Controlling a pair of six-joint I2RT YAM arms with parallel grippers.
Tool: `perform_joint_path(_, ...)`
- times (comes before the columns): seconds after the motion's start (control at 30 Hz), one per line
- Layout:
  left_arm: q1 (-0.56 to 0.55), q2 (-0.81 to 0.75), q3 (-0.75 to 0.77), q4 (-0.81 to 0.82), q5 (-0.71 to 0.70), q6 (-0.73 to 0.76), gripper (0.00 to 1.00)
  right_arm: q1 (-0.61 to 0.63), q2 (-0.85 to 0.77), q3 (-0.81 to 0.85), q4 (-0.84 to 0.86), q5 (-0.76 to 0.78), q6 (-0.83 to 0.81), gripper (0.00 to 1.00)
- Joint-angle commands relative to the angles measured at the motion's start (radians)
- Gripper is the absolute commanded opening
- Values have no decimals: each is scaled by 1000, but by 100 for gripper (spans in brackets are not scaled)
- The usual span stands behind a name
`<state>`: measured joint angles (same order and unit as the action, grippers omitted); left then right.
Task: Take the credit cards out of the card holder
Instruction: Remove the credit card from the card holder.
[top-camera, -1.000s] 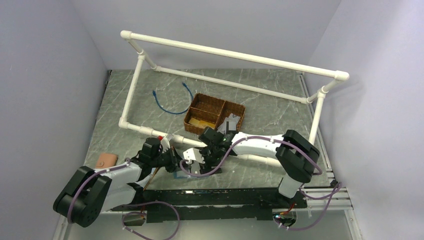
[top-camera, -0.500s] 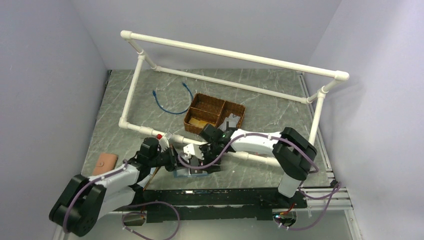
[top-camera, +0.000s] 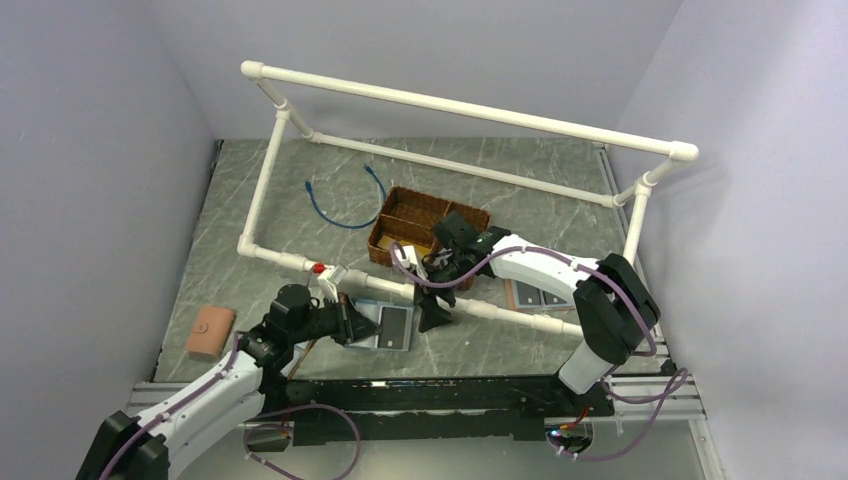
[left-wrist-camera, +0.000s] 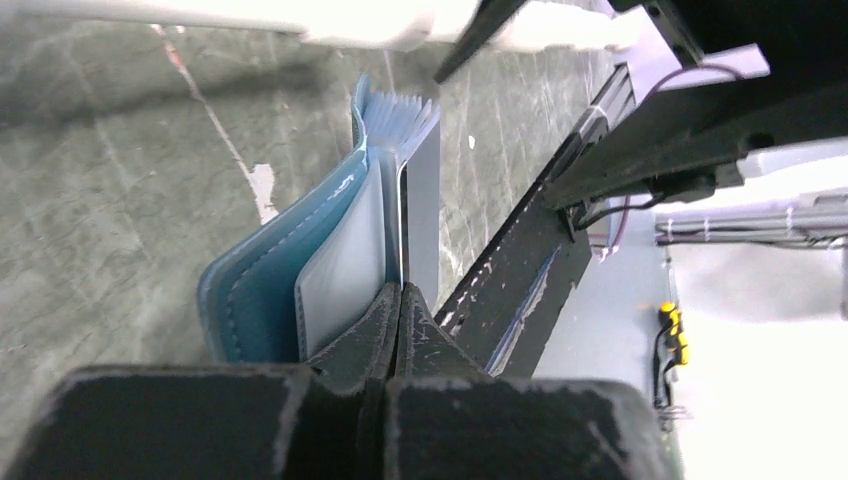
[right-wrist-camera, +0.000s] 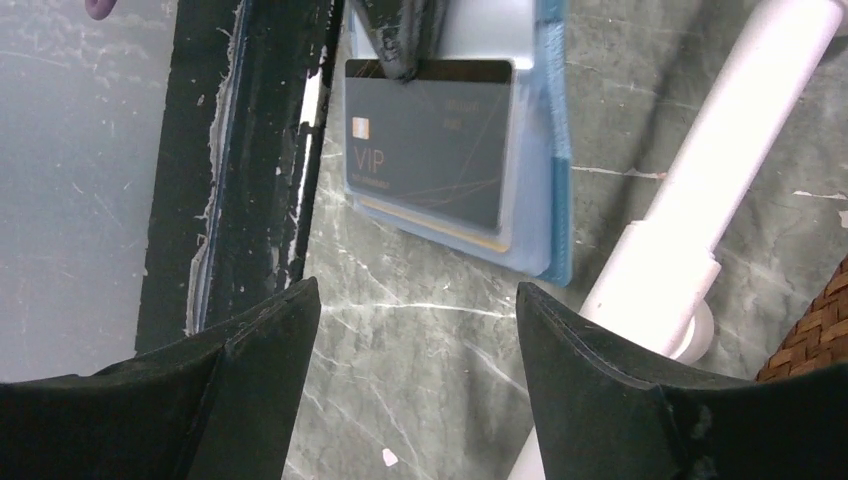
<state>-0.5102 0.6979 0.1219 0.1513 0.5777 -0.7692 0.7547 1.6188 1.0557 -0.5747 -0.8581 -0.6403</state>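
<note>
Slate-blue holder (right-wrist-camera: 556, 150) lies open near the table's front; right gripper (right-wrist-camera: 415, 310) has backed off.
Dark card (right-wrist-camera: 430, 140) shows on it, not out yet; left gripper (left-wrist-camera: 398, 295) closed tight at its edge, right's fingers spread, empty.

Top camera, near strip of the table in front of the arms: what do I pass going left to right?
orange-tan holder → left gripper → card holder → dark credit card lying in it → right gripper → brown holder with grey cards
</note>
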Motion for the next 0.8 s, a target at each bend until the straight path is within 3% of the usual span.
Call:
perform_joint_path(0.0,-116,-45,29,33,-107,116,0,-35,-15,35,-27,-80,-21,75)
perform_joint_path(0.13,-216,-30,42,53,-192,180,0,-79,-18,34,-85,-121,-104,75)
perform_joint_path(0.33,-264,-34,50,127,-196,257,0,-100,-16,6,-205,-188,-342,76)
perform_joint_path(0.53,-283,-60,59,135,-198,301,0,-86,-16,-15,-172,-195,-318,78)
perform_joint_path(0.77,-304,-66,70,151,-203,318,0,-57,7,-29,-65,-102,-199,78)
